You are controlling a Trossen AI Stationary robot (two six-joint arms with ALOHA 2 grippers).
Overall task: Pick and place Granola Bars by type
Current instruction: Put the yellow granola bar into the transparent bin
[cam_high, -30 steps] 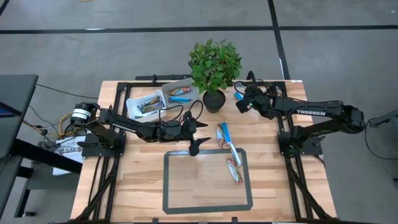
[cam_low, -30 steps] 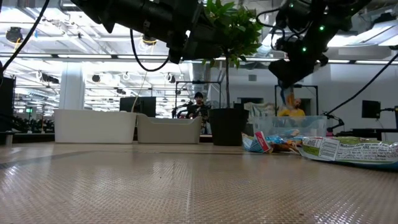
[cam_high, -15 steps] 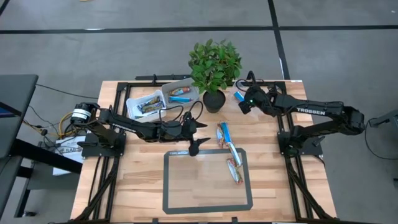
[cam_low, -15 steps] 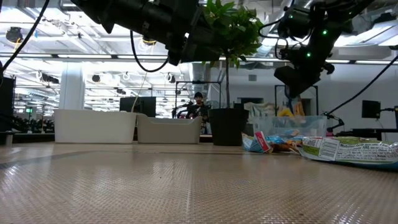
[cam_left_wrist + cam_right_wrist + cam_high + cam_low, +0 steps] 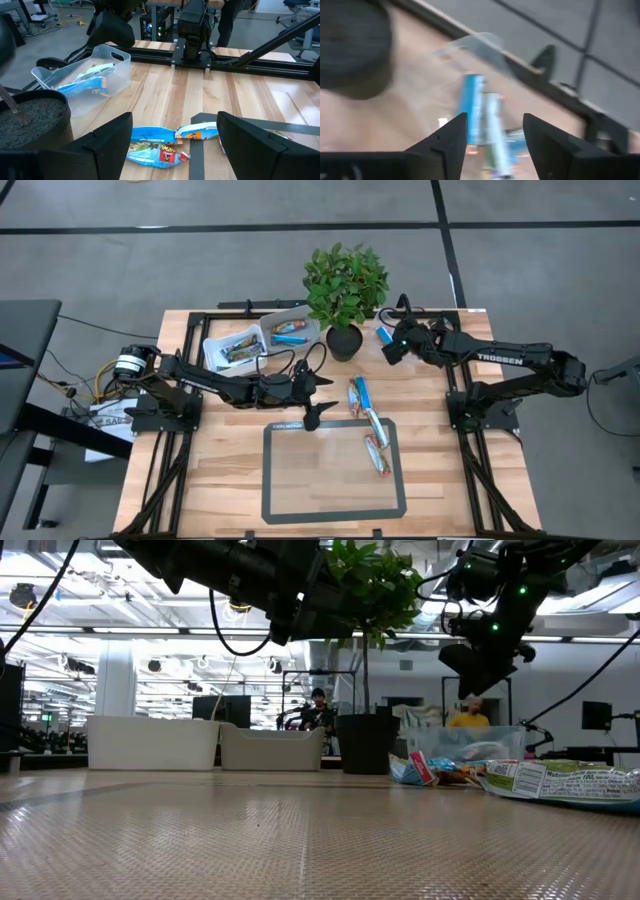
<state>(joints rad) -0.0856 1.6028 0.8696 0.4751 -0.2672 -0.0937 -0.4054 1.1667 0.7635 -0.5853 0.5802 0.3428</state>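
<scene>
Four granola bars lie loose on the table: a blue one (image 5: 360,393), another just left of it, one (image 5: 376,427) across the mat's far edge, and a brown one (image 5: 378,455) on the mat. My right gripper (image 5: 388,345) (image 5: 492,120) hovers open over a clear tub (image 5: 382,332) (image 5: 465,745) right of the plant pot. Blue-and-white bars (image 5: 472,105) lie in that tub, straight below the fingers. My left gripper (image 5: 322,402) (image 5: 175,120) hangs open above the table, left of the loose bars, with nothing between its fingers.
A potted plant (image 5: 345,285) stands at the far middle, close to my right gripper. Two white tubs (image 5: 228,348) (image 5: 290,330) with bars sit at the far left. A dark-framed mat (image 5: 266,470) lies near the front edge. Black rails (image 5: 430,310) run along the table's far side.
My right gripper has tipped a little further down over the clear tub and has opened. The bar that hung below its fingers a second ago no longer hangs there.
</scene>
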